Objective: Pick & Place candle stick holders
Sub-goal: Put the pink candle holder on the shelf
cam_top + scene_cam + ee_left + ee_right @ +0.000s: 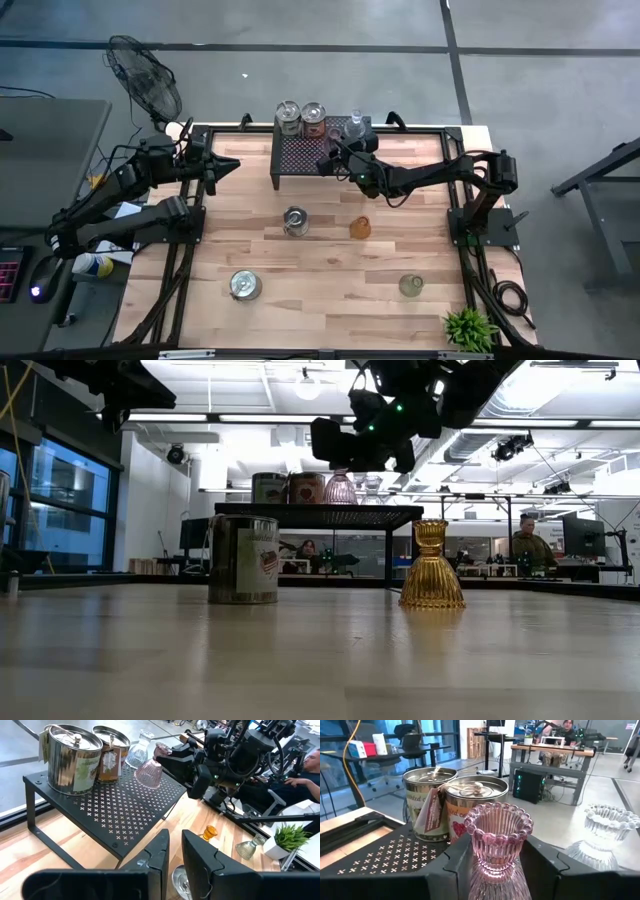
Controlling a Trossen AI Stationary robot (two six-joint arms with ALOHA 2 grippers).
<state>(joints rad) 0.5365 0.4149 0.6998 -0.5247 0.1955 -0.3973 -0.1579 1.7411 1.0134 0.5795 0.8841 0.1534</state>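
A pink glass candle stick holder [497, 845] stands on the black perforated stand [300, 165], between the fingers of my right gripper [328, 160], which is shut on it. Two silvery tin holders [288, 118] [313, 118] and a clear glass one [605, 835] stand on the stand's far edge. On the table rest a silvery holder [295, 220], an amber one [360, 227], another silvery one [245, 285] and a greenish one [411, 285]. My left gripper [228, 165] waits at the table's far left with a narrow gap between its fingers and nothing in it. My right gripper pinches the pink holder's narrow waist, below its beaded rim, between the two fingers [445, 870]. The fingers come level from the table's right. The holder is upright, and in the low view its wide foot [340, 500] seems to sit on the stand's top.
A small green potted plant [468, 328] stands at the near right corner. A fan [145, 80] stands beyond the far left corner. The low view shows people seated in the room behind the table.
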